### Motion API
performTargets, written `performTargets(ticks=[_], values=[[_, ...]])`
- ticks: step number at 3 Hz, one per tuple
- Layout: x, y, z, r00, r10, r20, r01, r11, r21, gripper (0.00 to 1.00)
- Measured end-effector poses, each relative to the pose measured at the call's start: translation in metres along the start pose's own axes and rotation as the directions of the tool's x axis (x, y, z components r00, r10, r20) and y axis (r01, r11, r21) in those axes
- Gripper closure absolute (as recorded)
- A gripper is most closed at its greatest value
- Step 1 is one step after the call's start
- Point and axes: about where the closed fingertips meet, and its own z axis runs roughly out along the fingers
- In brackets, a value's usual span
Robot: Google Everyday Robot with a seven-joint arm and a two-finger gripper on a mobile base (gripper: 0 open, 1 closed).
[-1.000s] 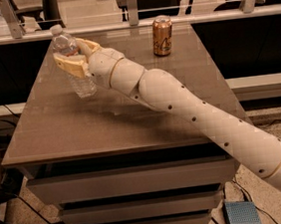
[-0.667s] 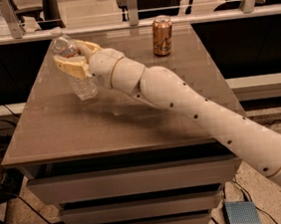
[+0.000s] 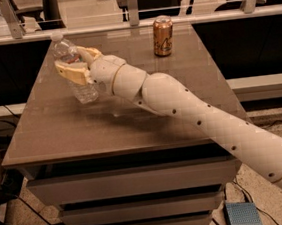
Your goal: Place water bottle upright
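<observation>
One tilted water bottle (image 3: 83, 88) within the hand (image 3: 70, 60), far-left on table (image 3: 58, 138).

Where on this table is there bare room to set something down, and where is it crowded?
Bare: front-left of the table, bordered by its near edge, the water bottle and the arm; also the back strip between bottle and can. Crowded: back left, where the hand grips the bottle, and under the arm.

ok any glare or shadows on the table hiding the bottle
Camera view: warm, dim light; a pale sheen on the far part of the table around the can; a soft shadow under the arm; the clear bottle lets the table show through, yet its outline reads, with the gripper closed on its middle at the far left.
</observation>
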Motion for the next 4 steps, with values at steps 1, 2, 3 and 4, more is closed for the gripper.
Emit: performTargets(ticks=[1,2,3,4], values=[[-0.001,0.0,0.0,1.0,0.0,0.0,0.0,1.0,0.0,0.85],[-0.002,0.0,0.0,1.0,0.0,0.0,0.0,1.0,0.0,0.62],[-0.002,0.0,0.0,1.0,0.0,0.0,0.0,1.0,0.0,0.39],[0.0,0.0,-0.013,0.999,-0.021,-0.025,0.021,0.9998,0.005,0.16]])
